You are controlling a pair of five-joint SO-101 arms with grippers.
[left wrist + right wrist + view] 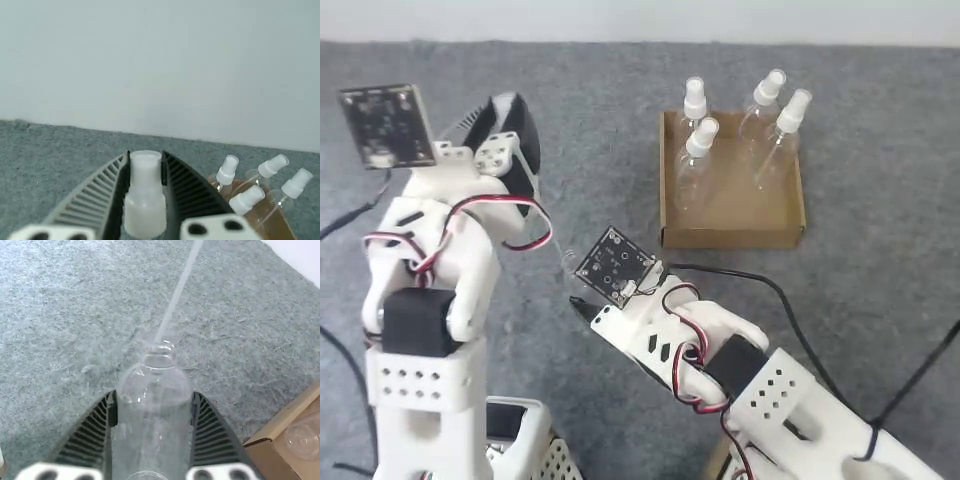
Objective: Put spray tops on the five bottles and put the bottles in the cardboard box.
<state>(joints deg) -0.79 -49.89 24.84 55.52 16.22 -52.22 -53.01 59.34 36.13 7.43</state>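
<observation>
Here the left gripper (145, 156) pinches a spray top (145, 200), its tube (175, 295) reaching the neck of the bottle (150, 430) clamped in the right gripper (153, 396); 4 capped bottles (692, 172) stand in the cardboard box (730, 238).

The mat (880, 300) is a flecked mid-grey all over, and the wall (150, 60) behind the box (730, 237) is a flat pale grey-white. The box itself is plain brown cardboard. The four bottles (692, 185) in it are clear, each with a white cap (695, 97). Near the box, the right gripper (153, 397) has black ribbed fingers either side of a clear bottle (152, 385), with a translucent whitish tube (175, 295) running to its mouth. Farther from the box, the left gripper (145, 156) shows the same black ribbing around a white top (145, 200). Both arms (430, 390) are white with black motors (415, 320) and red, black and white wires (682, 372). Each carries a dark board (388, 125).
</observation>
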